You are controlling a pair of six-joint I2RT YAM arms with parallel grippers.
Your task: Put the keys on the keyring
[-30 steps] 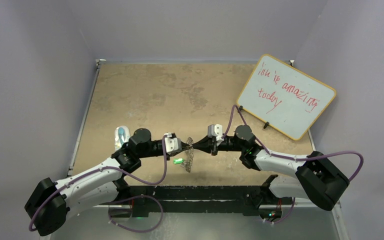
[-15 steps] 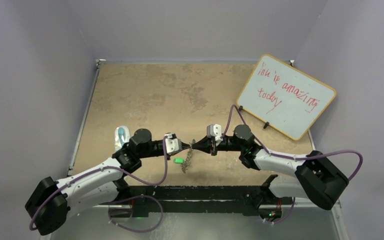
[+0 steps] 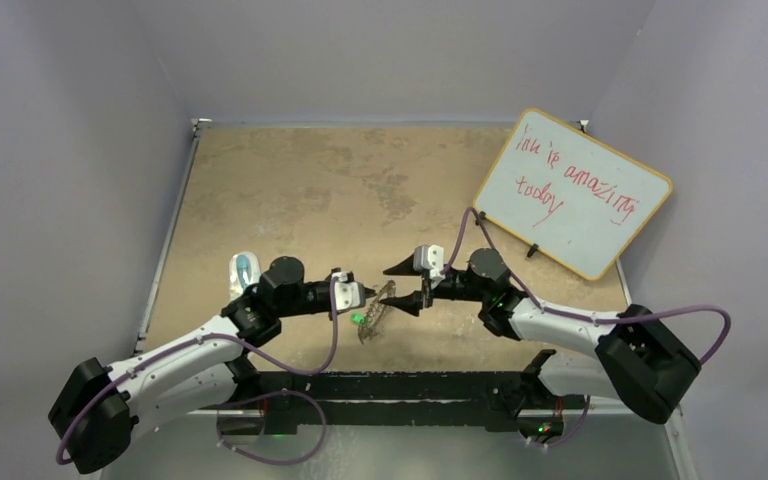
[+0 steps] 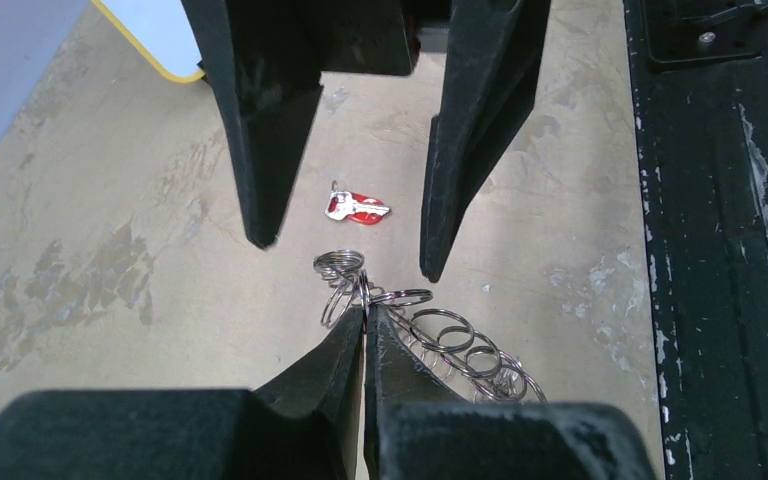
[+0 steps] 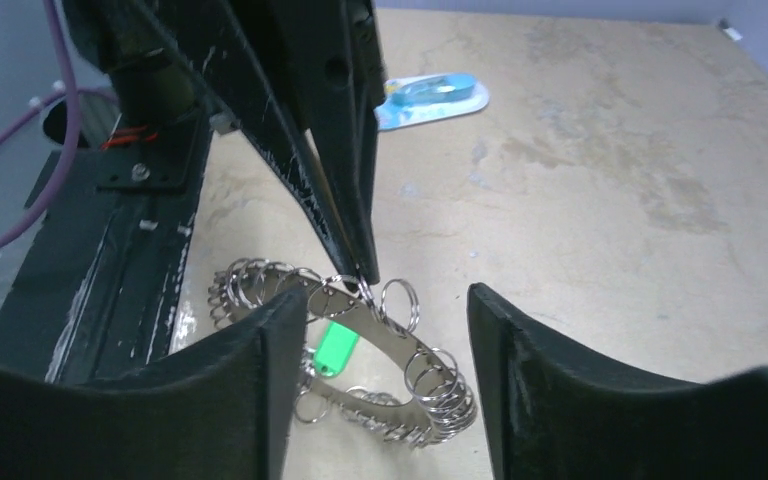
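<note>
My left gripper [image 3: 367,297] is shut on one small loop of the keyring [image 3: 376,313], a flat silvery ring fringed with wire loops [image 4: 447,335]. The ring hangs tilted from the pinched tips [image 4: 364,312], low over the table. The green-headed key [image 5: 337,350] sits inside the ring's open centre [image 3: 357,319]. The red-headed key [image 4: 357,208] lies loose on the table beyond the ring. My right gripper [image 3: 404,287] stands open facing the left one, its fingers [image 5: 282,335] either side of the ring's upper edge [image 5: 405,342] without touching it.
A clear bluish plastic object [image 3: 244,270] lies by the left arm's elbow [image 5: 430,98]. A whiteboard [image 3: 572,192] with red writing leans at the back right. A black strip [image 4: 720,240] runs along the table's near edge, in front of the ring.
My right gripper has opened and let go of the keyring. The ring now hangs from the left gripper alone and has sagged slightly toward the near edge.
</note>
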